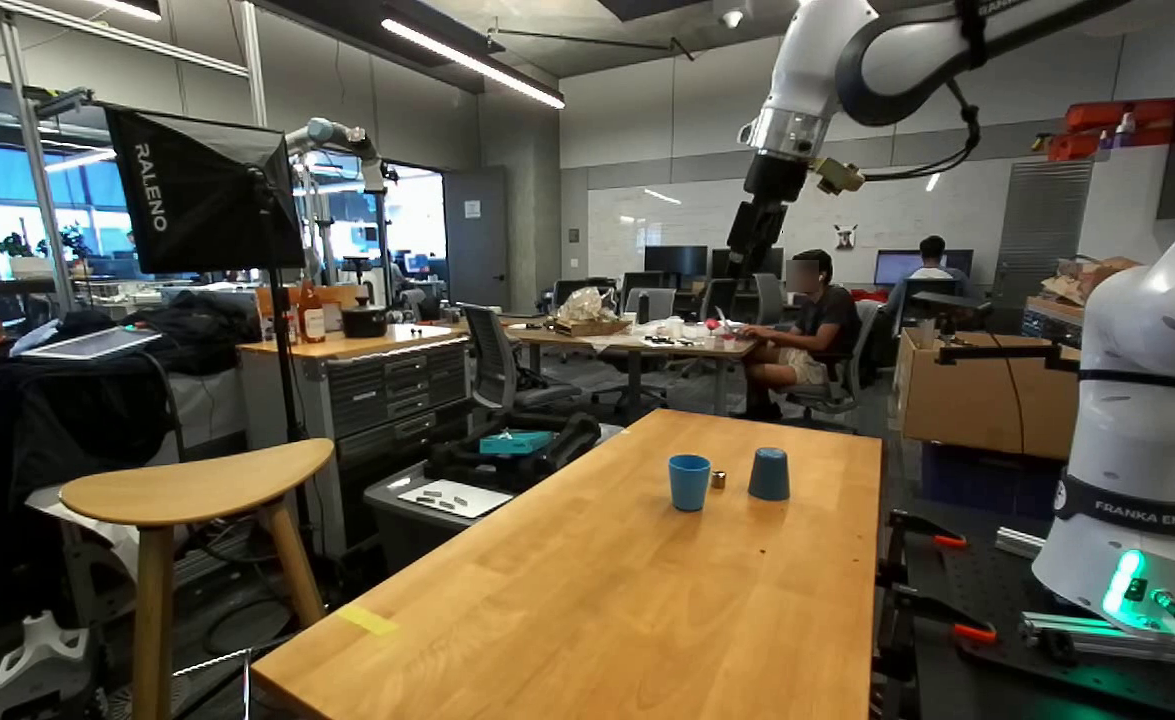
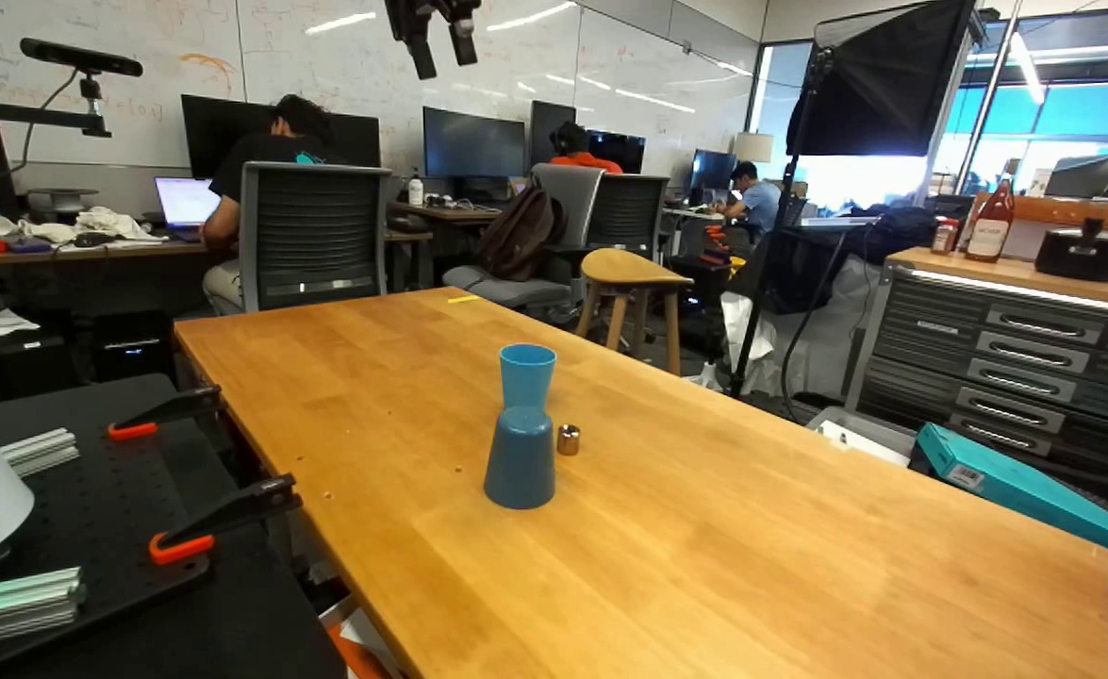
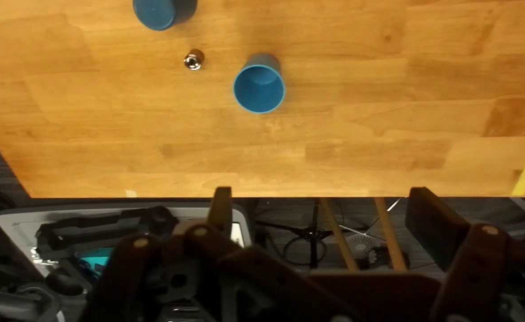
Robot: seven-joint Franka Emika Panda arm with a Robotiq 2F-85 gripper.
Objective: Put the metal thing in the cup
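Note:
The metal thing is a small shiny cylinder (image 1: 718,480) standing on the wooden table (image 1: 587,620); it also shows in an exterior view (image 2: 568,439) and the wrist view (image 3: 194,60). The bright blue cup (image 1: 689,484) stands upright beside it, mouth up. In the wrist view the cup (image 3: 259,89) looks empty inside. In an exterior view the cup (image 2: 527,375) is partly hidden by a darker cup. My gripper (image 2: 446,66) is open and empty, high above the table. In the wrist view its fingers (image 3: 320,192) are wide apart, with nothing between them.
A darker blue cup (image 1: 769,474) stands upside down near the metal thing, on its other side from the bright cup; it also shows in an exterior view (image 2: 520,460) and the wrist view (image 3: 155,12). A grey bin (image 3: 16,223) and a stool (image 1: 197,480) stand beyond the table's edge.

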